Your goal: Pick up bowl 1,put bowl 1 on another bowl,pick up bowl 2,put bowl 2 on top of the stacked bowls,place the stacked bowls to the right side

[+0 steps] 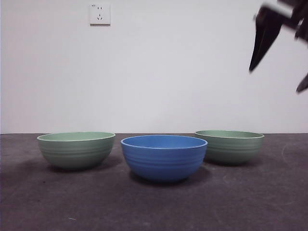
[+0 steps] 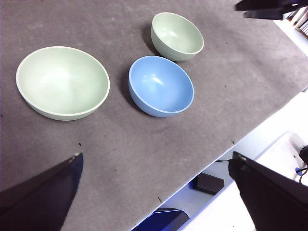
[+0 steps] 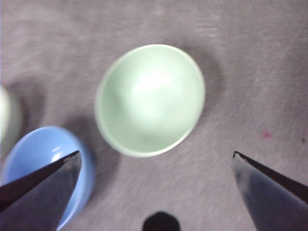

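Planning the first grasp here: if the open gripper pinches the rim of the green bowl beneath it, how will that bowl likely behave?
The green bowl looks rigid, so it should hold its shape. Its smooth, glossy inside may let the fingers of the right gripper slip. Gripped at one side of the rim, it would probably tilt. Its narrow base suggests a push might rock it.

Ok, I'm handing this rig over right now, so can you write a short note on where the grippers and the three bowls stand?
Right gripper: open, empty, in the air above the right-hand green bowl.
Left gripper: open, empty, held high over the table's near edge.
Bowls: blue bowl in the middle, left-hand green bowl and right-hand one on either side, all upright and apart on the grey table.
Done: nothing stacked yet.
Left: nest both green bowls into the blue one, then move the stack to the right side.
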Robot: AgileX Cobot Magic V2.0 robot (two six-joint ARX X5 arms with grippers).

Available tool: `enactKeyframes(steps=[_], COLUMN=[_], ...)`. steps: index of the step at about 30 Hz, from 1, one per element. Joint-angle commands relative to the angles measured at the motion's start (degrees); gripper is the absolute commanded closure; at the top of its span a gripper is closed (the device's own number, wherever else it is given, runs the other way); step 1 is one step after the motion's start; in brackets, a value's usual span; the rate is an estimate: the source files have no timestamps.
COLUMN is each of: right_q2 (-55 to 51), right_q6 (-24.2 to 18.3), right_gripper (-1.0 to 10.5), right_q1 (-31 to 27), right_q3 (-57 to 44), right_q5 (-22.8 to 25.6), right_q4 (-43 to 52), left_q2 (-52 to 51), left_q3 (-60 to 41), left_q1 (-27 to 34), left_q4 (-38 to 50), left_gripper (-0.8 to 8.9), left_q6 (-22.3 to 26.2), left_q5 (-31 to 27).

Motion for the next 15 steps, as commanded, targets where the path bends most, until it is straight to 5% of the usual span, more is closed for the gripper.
enactKeyframes(steps=[1, 8, 15], right_q2=[4.3, 14.4, 21.7], right_q6=[0.8, 1.5, 2.8], right_gripper=[3.5, 3.6, 5.2], right_q1=[0.2, 0.2, 0.5], right_q3=[0.0, 0.0, 0.0], right_q5=[1.7, 3.1, 3.1], right_q4=[2.1, 8.9, 13.3], left_q2=[0.0, 0.0, 0.0], left_q3=[0.1, 0.1, 0.1], left_q1=[0.1, 0.1, 0.1], left_q4=[0.1, 0.1, -0.2], left_gripper=[2.27, 2.27, 2.27], left_q6=[-0.2, -0.1, -0.1], left_q5=[0.3, 0.3, 0.3])
